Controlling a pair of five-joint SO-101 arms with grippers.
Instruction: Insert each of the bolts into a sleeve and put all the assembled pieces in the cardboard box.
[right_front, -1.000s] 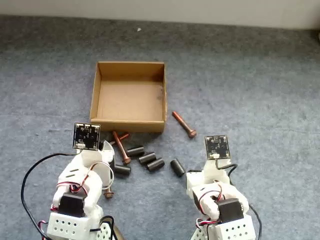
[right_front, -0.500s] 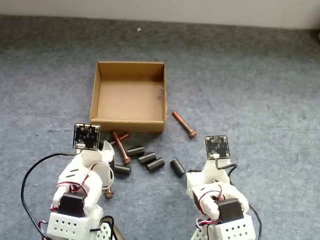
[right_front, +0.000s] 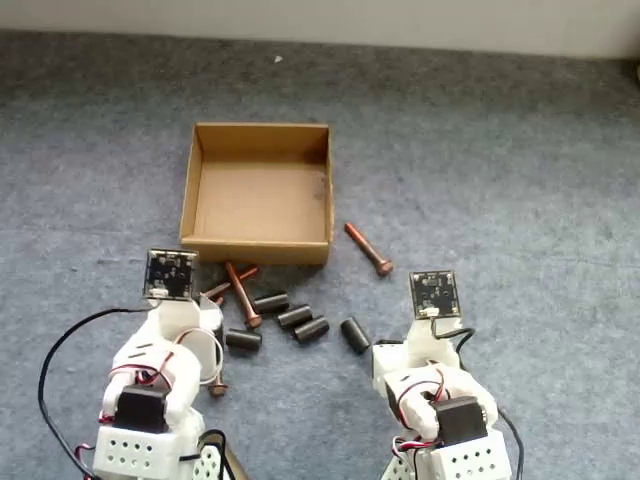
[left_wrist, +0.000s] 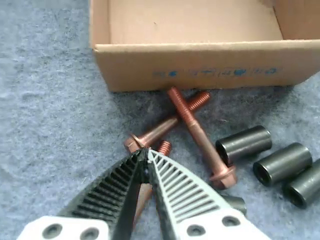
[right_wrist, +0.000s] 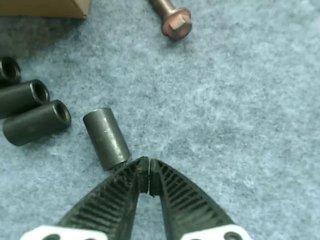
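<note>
The open cardboard box (right_front: 258, 190) lies behind both arms with nothing in it. Two copper bolts (left_wrist: 197, 137) cross in front of its near wall (left_wrist: 200, 65). A third bolt (left_wrist: 163, 148) runs beneath my left gripper (left_wrist: 146, 154), which is shut with nothing between its fingers. Dark sleeves (left_wrist: 243, 144) lie beside the bolts. My right gripper (right_wrist: 149, 167) is shut and empty, its tips close beside a lone sleeve (right_wrist: 106, 138). Another bolt (right_front: 367, 248) lies off the box's near right corner, its head (right_wrist: 172, 20) in the right wrist view.
Three more sleeves (right_wrist: 35, 122) lie in a row between the two arms. One sleeve (right_front: 244, 339) rests by the left arm (right_front: 160, 360). Grey carpet (right_front: 500, 180) stretches bare to the right of and behind the box.
The left arm has drawn back a little toward its base, uncovering more of the sleeve beside it. The right arm has not moved.
</note>
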